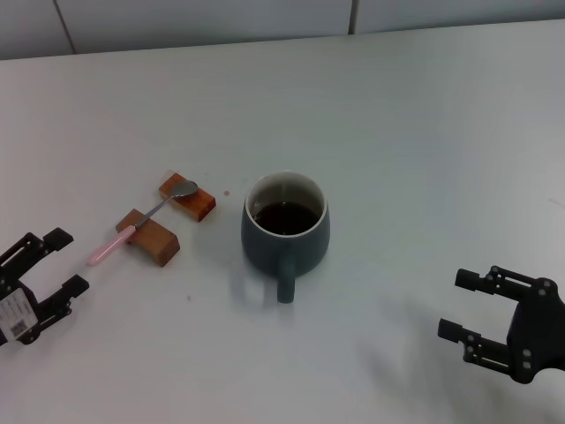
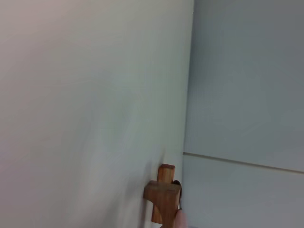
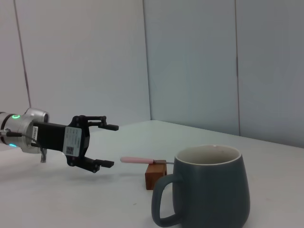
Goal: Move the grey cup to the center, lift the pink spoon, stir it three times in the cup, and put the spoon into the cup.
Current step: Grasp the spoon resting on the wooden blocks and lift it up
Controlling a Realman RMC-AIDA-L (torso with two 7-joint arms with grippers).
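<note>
White tabletop (image 1: 424,132) under me: the grey cup (image 1: 285,226) sits about central, so that step looks done. Just to its left the pink spoon (image 1: 141,220) lies untouched across two wooden blocks (image 1: 168,221). My left gripper (image 1: 51,262) and right gripper (image 1: 457,306) hover spread, empty; stirring remains.

Open table (image 1: 424,132) surrounds the grey cup (image 1: 285,231) (wooden blocks (image 1: 148,237) crowd its left side only).

The grey cup (image 1: 286,231) looks glazed ceramic; the pink spoon (image 1: 146,218) has a shiny metal bowl; 2 wooden blocks (image 1: 148,237) look matt.
</note>
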